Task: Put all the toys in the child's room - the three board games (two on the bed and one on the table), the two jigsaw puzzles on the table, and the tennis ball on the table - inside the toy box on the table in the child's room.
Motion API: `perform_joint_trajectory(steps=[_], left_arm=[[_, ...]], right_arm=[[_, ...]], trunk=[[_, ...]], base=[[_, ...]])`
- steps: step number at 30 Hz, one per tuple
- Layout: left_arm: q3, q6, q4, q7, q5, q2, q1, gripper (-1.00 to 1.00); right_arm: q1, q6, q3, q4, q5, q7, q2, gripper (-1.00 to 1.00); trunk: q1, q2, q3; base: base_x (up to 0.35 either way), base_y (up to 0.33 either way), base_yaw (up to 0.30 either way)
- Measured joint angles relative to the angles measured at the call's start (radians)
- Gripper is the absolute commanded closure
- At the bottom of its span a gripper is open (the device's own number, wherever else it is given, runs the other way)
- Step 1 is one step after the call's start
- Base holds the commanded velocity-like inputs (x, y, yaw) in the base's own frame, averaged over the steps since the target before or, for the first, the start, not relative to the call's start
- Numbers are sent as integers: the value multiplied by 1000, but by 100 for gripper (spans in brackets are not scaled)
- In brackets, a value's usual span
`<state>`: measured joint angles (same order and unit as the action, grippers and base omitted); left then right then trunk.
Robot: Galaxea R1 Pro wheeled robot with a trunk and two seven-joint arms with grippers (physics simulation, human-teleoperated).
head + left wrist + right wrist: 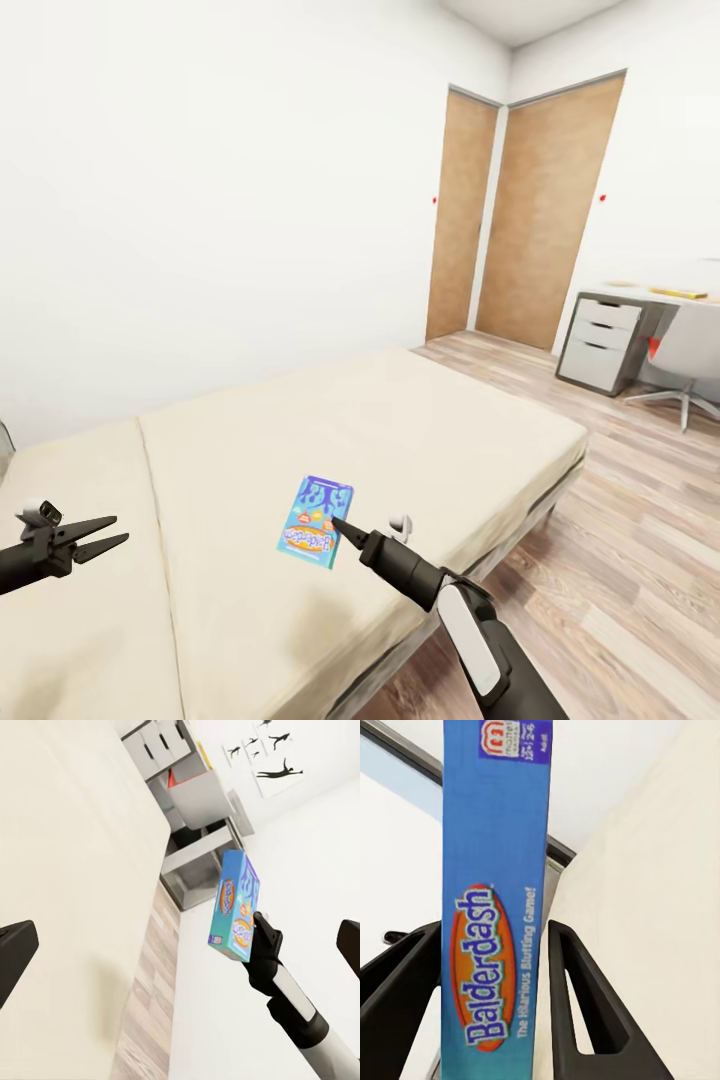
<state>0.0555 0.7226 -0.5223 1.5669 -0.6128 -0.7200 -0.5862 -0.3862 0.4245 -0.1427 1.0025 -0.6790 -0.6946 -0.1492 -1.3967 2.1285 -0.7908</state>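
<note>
Both arms are matte black, each ending in a black tool (88,534) with two tapered, pointed fingers. The right forearm (476,640) carries a glossy white panel. A small white-and-grey camera module (40,512) sits atop the left wrist.

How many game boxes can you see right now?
1: the blue board game, held in the right gripper above the bed. Others may be hidden out of view.

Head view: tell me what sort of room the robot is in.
Most likely a bedroom, perhaps a child's: a low bed with a beige mattress, a desk with white drawers by the far wall, and a blue board game in the right gripper.
</note>
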Motion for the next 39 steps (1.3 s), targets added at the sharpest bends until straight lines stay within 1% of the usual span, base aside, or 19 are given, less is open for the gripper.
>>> perform_joint_trajectory(steps=[9, 17, 31, 39], left_arm=[[0, -1, 0, 0, -1, 0, 0, -100], [0, 0, 0, 0, 0, 0, 0, -100], [0, 0, 0, 0, -2, 0, 0, -100], [0, 0, 0, 0, 0, 0, 0, -100]], right_arm=[[-1, 0, -3, 0, 5, 0, -3, 100], [0, 0, -5, 0, 7, 11, -5, 100], [-1, -1, -2, -1, 7, 32, -4, 100], [-1, 4, 3, -1, 6, 43, -1, 100]], trunk=[[0, 0, 4], [0, 0, 7], [0, 0, 8], [30, -56, 33]], base=[[44, -38, 74], [2, -1, 157], [0, 0, 13], [0, 0, 0]])
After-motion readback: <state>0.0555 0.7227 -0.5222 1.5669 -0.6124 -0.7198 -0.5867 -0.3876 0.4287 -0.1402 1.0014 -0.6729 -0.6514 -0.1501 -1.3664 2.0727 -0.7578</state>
